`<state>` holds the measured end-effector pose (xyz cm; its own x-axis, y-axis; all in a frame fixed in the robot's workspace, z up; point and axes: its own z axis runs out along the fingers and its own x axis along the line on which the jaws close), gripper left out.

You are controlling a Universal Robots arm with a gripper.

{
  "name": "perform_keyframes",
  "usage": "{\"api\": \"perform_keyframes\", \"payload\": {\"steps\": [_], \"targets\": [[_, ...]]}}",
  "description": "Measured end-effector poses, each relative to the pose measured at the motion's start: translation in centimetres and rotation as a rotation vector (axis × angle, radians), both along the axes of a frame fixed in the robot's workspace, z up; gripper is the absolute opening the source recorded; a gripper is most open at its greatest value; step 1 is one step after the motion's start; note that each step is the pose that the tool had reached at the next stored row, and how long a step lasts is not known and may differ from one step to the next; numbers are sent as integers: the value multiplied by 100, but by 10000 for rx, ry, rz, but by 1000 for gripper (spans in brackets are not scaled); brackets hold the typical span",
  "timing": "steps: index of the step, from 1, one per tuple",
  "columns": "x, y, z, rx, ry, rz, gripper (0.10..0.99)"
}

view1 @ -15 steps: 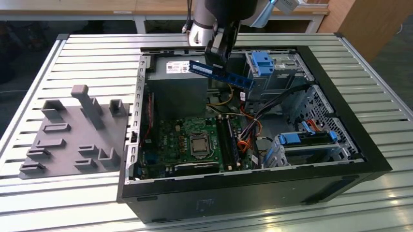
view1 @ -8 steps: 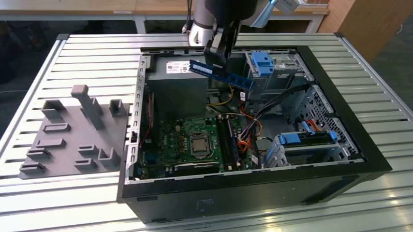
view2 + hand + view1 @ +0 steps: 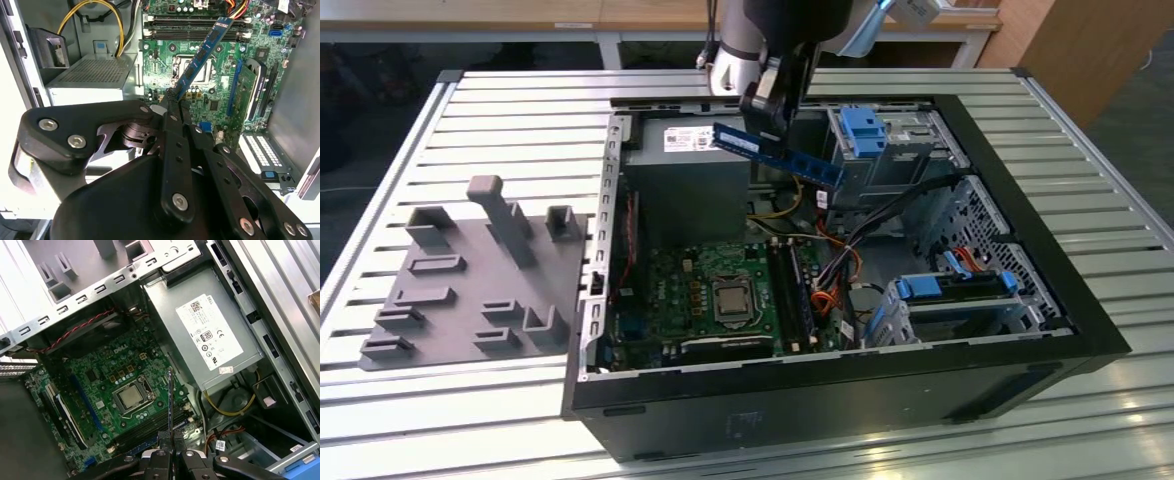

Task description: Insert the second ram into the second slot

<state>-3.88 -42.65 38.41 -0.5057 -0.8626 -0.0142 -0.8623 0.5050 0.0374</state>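
The second ram (image 3: 807,165), a thin blue board with dark chips, hangs tilted above the open computer case (image 3: 1067,300). My gripper (image 3: 770,138) is shut on its middle. In the second wrist view the black fingers (image 3: 175,130) clamp the middle of the ram (image 3: 202,52), which points toward the long dark memory slots (image 3: 195,29). In the first wrist view the ram (image 3: 170,400) shows edge-on above my gripper (image 3: 170,439), over the motherboard beside the processor socket (image 3: 131,397). In the exterior view the slots (image 3: 794,290) lie well below the ram. Which slot holds a stick, I cannot tell.
A grey power supply (image 3: 680,175) sits under the arm. Blue drive-bay clips (image 3: 861,130) and a second bay (image 3: 941,287) stand at the exterior view's right, with loose cables (image 3: 834,260) between. A grey holder block (image 3: 467,270) lies on the slatted table at the left.
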Motion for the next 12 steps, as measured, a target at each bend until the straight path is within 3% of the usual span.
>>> {"api": "perform_keyframes", "payload": {"steps": [12], "targets": [[0, 0, 0, -1, 0, -362, 133]]}}
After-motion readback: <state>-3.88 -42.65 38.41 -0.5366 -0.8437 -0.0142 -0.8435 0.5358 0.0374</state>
